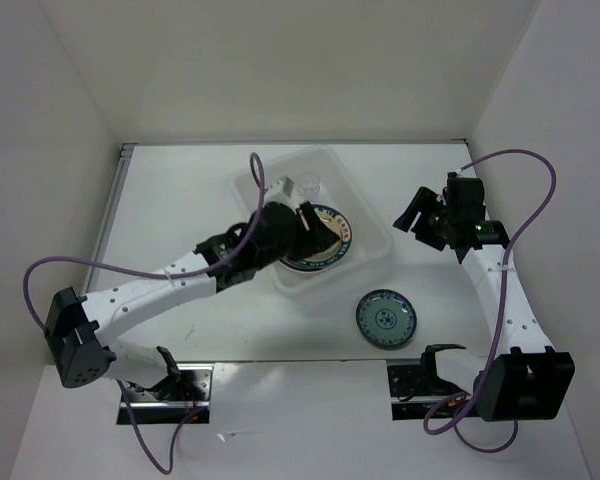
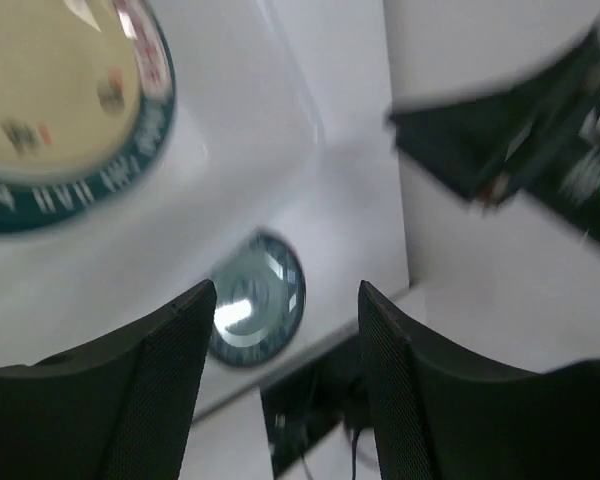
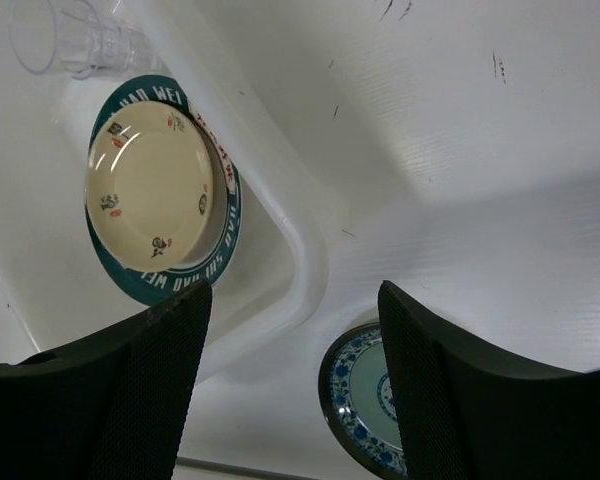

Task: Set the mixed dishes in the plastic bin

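Note:
The translucent plastic bin (image 1: 365, 200) sits mid-table. In it lie a plate with a teal lettered rim (image 1: 342, 238), a cream bowl (image 3: 150, 185) on that plate, and a clear cup (image 1: 308, 183). A teal plate with a blue patterned rim (image 1: 385, 318) lies on the table just in front of the bin's right corner. It also shows in the right wrist view (image 3: 365, 400) and the left wrist view (image 2: 260, 300). My left gripper (image 1: 315, 228) hovers over the bin above the bowl, open and empty. My right gripper (image 1: 417, 218) is open and empty, right of the bin.
White walls enclose the table at the back and on both sides. The bin's rounded rim (image 3: 300, 260) lies between my right gripper and the dishes inside. The right arm (image 2: 520, 130) shows blurred in the left wrist view.

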Robot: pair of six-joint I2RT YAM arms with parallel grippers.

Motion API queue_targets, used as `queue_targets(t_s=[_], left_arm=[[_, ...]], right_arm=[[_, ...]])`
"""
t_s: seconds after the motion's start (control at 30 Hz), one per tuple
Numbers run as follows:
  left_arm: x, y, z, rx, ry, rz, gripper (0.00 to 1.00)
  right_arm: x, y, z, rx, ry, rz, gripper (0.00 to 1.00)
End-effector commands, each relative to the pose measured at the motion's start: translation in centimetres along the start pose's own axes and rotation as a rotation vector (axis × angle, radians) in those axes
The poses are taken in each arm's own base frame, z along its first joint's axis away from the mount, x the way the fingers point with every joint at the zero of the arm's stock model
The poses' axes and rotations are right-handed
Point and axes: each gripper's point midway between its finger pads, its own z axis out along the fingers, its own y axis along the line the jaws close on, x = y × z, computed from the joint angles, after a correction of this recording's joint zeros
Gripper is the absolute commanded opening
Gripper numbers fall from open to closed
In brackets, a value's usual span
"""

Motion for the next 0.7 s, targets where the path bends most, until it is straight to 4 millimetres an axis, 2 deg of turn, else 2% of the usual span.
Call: queue_targets(t_s=[0.0,0.1,0.13,0.17,0.2,0.23,0.3,0.33,0.37,0.47,0.57,0.67], left_arm=[[6.3,0.5,-1.7,-0.010,0.101,0.006,0.67],[8.4,2.3,-2.9,-0.042,0.069,-0.079,0.67],[9.6,1.0,-4.1,0.005,0.071,-0.095,0.67],[9.9,1.7,-4.3,-0.016,0.032,-0.104,0.67],[11.0,2.3,-4.4,-0.034,0.037,-0.154,0.67],[12.6,1.3,-4.6,-0.009,0.059,-0.162,0.67],[14.9,1.4,-4.1,-0.030,0.092,-0.188,0.67],[16.7,1.6,-3.2,-0.052,0.114,-0.170,0.67],[17.9,1.0,-3.2,-0.042,0.134,-0.157,0.67],[17.9,0.6,-2.6,-0.031,0.118,-0.196,0.68],[19.3,2.8,-1.3,-0.095,0.115,-0.241,0.68],[20.2,2.7,-0.1,-0.101,0.115,-0.247,0.68]], right_arm=[[-1.9,0.5,-0.4,-0.008,-0.074,-0.010,0.73],[-2.0,0.4,-0.6,-0.003,-0.087,-0.011,0.73],[-2.1,0.5,-0.9,-0.008,-0.095,-0.013,0.73],[-2.1,0.5,-0.9,-0.008,-0.095,-0.013,0.73],[-2.1,0.5,-0.9,-0.008,-0.095,-0.013,0.73],[-2.1,0.5,-0.9,-0.008,-0.095,-0.013,0.73],[-2.1,0.5,-0.9,-0.008,-0.095,-0.013,0.73],[-2.1,0.5,-0.9,-0.008,-0.095,-0.013,0.73],[-2.1,0.5,-0.9,-0.008,-0.095,-0.013,0.73],[-1.8,0.3,-0.7,-0.003,-0.086,-0.011,0.73],[-1.4,0.2,-0.6,-0.011,-0.082,-0.012,0.73],[-1.5,0.5,-0.6,-0.024,-0.086,-0.014,0.73]])
